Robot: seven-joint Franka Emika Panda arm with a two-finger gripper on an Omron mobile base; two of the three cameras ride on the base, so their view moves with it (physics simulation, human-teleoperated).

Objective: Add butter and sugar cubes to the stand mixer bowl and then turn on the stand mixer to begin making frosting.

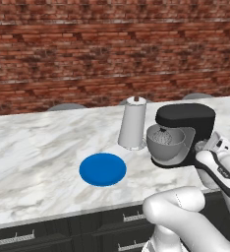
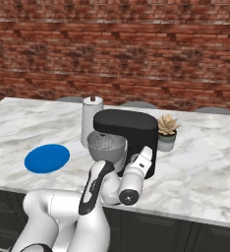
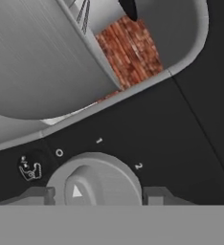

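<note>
Gripper [image 3: 97,195] fingertips straddle the silver knob [image 3: 92,179] on the stand mixer [image 2: 129,133], near the worktop's front edge, jaws apart and not visibly clamped, seemingly to turn it on.

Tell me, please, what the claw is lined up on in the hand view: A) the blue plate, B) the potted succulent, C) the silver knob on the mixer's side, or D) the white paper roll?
C: in the hand view the claw sits with a finger tip on each side of the silver knob on the black stand mixer, below the markings 0, 1 and 2.
</note>
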